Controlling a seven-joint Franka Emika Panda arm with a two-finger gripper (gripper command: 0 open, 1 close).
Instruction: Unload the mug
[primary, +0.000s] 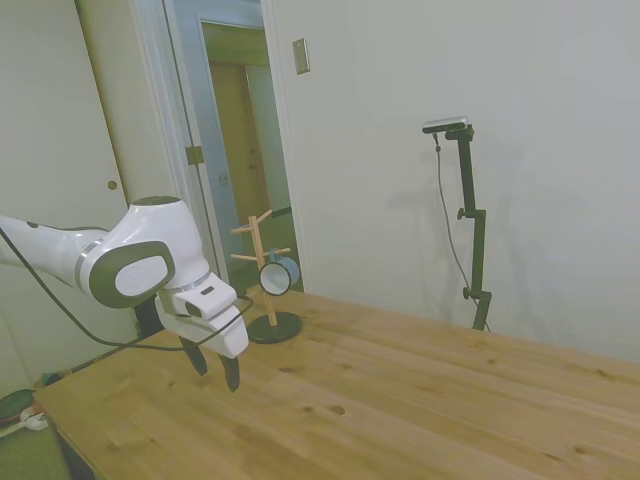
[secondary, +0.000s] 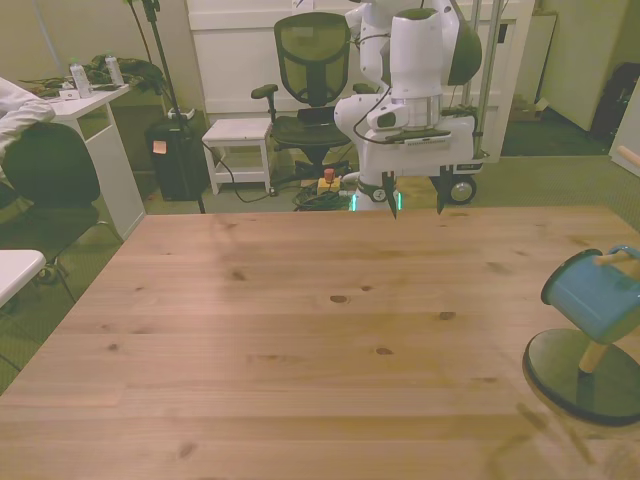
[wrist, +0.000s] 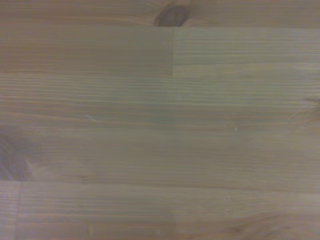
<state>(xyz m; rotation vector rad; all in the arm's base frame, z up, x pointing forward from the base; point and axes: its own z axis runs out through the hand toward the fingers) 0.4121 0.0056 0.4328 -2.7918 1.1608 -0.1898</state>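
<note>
So the mug (primary: 278, 273) is hanging on a peg of the wooden stand (primary: 263, 262), tipped on its side with the white inside facing the side camera, and it's sitting low on the stand, just above the dark round base (primary: 274, 327). In the front view the mug (secondary: 592, 293) is showing up at the far right edge, light blue, tilted on its peg over the base (secondary: 580, 375), near the front-right corner of the surface (secondary: 300, 330). The gripper (primary: 214, 367) is hovering above the surface, well apart from the mug, with nothing in it. In the front view the gripper (secondary: 415, 205) is sitting over the far edge, a bit to the right of the middle, and the two dark fingers (secondary: 391, 203) are pointing straight down with a clear gap between them, so they're spread wide and not gripping anything. The tips aren't touching the wood as far as I can tell. The wrist camera is just looking at bare planks (wrist: 160, 130) with a dark knot (wrist: 171, 15), pretty blurry, no mug in it. Behind the surface there's an office chair (secondary: 312, 70) and a small white stool (secondary: 238, 135) hanging around, plus a desk (secondary: 95, 140) off at the front view's left.
</note>
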